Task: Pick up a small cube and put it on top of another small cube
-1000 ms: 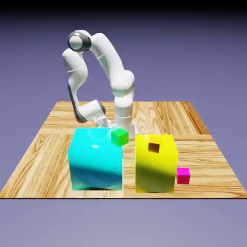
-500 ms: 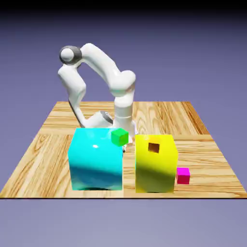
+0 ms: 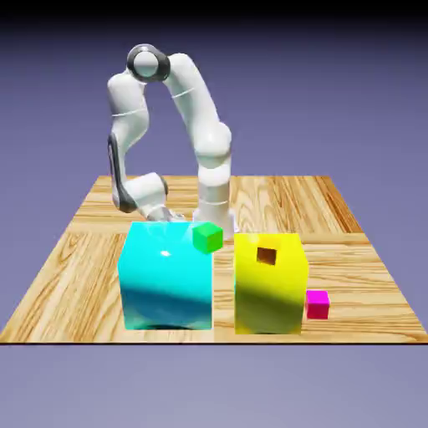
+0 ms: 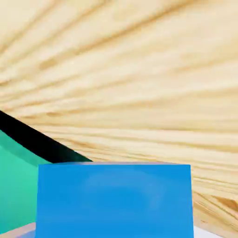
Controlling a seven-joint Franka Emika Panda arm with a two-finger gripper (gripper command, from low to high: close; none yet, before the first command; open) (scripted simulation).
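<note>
So, going from the exterior view's left: your arm bends down behind the big cyan block, and that block is right in the way. It hides the fingers completely from out there, so you only get the wrist poking out above its back edge. The table on that side is bare wood. On the cyan block's top, at the far corner on the exterior view's right, sits the bright green small cube. Just beside the cyan block, with a thin gap between them, stands the big yellow block, and it has a little brown cube on its top face. Further right, the magenta small cube is on the table, tucked right against the yellow block's lower side. For the small cube you have to go to the hand view: it fills the bottom middle of the picture, looks blue there, and sits right where the fingers come in. Your gripper is clamped tight on it, the cube covering most of both tips. Left of it in that view there's a teal-green face with a dark band of shadow along its edge; can't tell which block that belongs to. Everything else there is wood grain.
</note>
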